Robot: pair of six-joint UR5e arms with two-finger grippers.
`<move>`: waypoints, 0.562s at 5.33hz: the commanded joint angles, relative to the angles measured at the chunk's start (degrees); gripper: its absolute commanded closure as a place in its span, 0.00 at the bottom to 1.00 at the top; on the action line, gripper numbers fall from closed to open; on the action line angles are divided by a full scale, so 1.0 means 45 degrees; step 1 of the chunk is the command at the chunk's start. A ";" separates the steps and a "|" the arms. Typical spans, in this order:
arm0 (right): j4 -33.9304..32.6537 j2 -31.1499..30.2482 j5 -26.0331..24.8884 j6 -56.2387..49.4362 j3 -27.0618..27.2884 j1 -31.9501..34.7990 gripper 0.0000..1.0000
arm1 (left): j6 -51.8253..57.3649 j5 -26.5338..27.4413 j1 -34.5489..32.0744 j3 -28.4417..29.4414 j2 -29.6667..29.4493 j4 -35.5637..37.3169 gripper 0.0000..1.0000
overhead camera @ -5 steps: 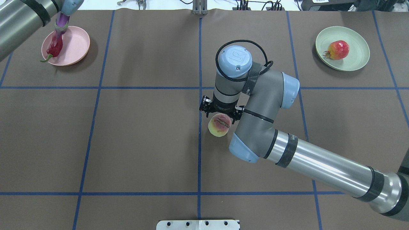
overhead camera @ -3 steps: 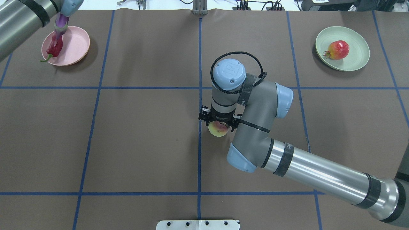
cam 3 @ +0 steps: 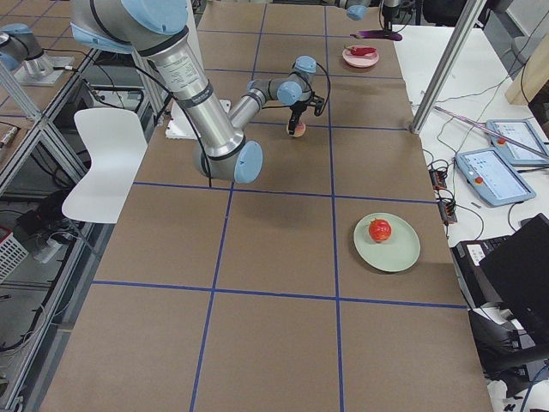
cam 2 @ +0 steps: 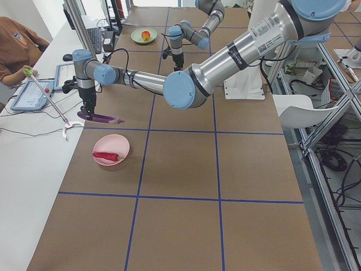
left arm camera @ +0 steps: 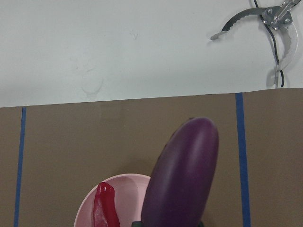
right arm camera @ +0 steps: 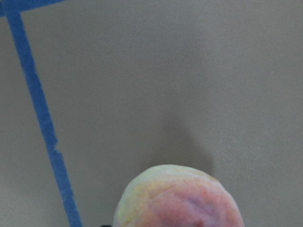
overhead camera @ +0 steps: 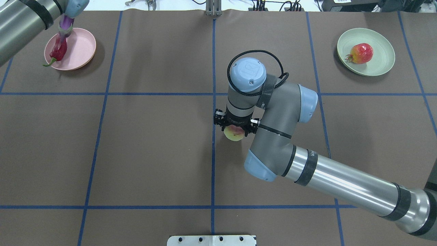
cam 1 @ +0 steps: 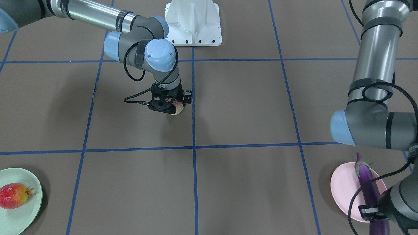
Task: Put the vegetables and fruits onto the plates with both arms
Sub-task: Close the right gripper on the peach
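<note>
Half the job looks done: the pomegranate (overhead camera: pixel 361 53) sits on the green plate (overhead camera: pixel 383 67) at the overhead view's upper right, and the chili (overhead camera: pixel 58 51) lies on the pink plate (overhead camera: pixel 83 48) at upper left. The left claw (cam 1: pixel 375 212) grips the eggplant (cam 1: pixel 367 182) above that pink plate, not yet released. The right claw (overhead camera: pixel 235 127) is closed around the peach (overhead camera: pixel 234 134) near the centre of the table (overhead camera: pixel 153 153); it has yet to reach the green plate.

Bright even light, soft shadows, peach (right arm camera: pixel 180 198) blurred in close-up
</note>
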 commanded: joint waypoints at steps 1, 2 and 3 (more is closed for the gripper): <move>-0.0604 0.0010 0.0504 -0.0020 0.1356 0.1270 1.00 | -0.0052 0.1354 0.0500 0.0015 0.0748 -0.0899 1.00; -0.0588 0.0069 0.1028 -0.0116 0.1459 0.2069 1.00 | -0.0072 0.2354 0.1007 0.0325 0.1042 -0.1405 1.00; -0.0588 0.0088 0.1362 -0.0214 0.1460 0.2696 1.00 | 0.0044 0.2422 0.1109 0.0463 0.1432 -0.1874 1.00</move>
